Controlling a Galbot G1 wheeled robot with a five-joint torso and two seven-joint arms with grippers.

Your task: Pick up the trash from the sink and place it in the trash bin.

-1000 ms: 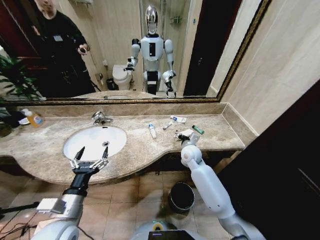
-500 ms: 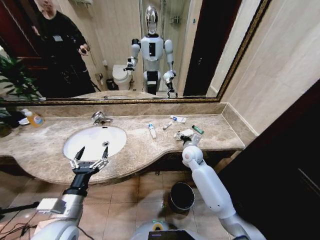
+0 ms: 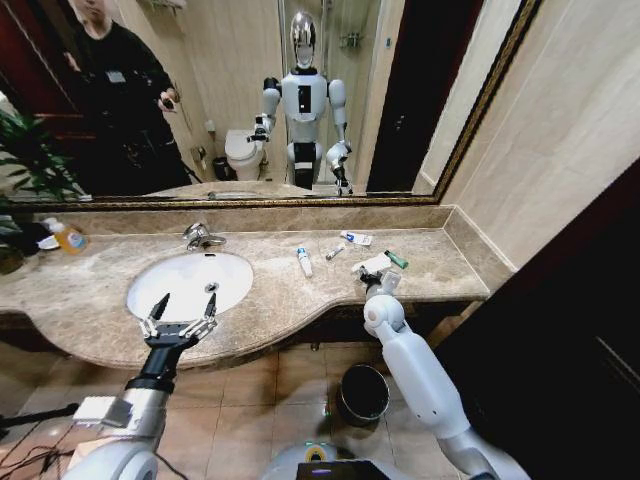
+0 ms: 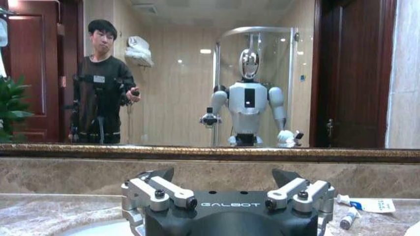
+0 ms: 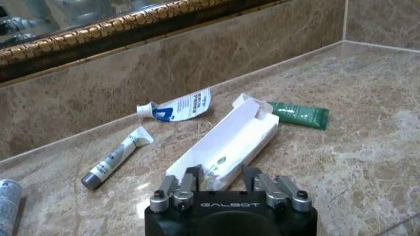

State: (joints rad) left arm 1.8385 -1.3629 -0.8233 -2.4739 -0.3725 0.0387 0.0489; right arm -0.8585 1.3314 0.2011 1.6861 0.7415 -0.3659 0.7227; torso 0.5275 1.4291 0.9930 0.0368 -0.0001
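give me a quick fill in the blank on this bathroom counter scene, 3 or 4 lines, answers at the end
1. The right gripper has its jaws around the end of a long white ____.
2. The green tube lies on the ____, not in the sink.
3. The left gripper, jaws open, hovers over the near rim of the ____.
4. The trash bin stands on the ____ below the counter.

Missing words: box; countertop; sink; floor

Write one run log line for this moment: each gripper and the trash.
right gripper: closing on white box, on counter | left gripper: open, over sink edge | green tube, two small tubes: on counter | bin: on floor
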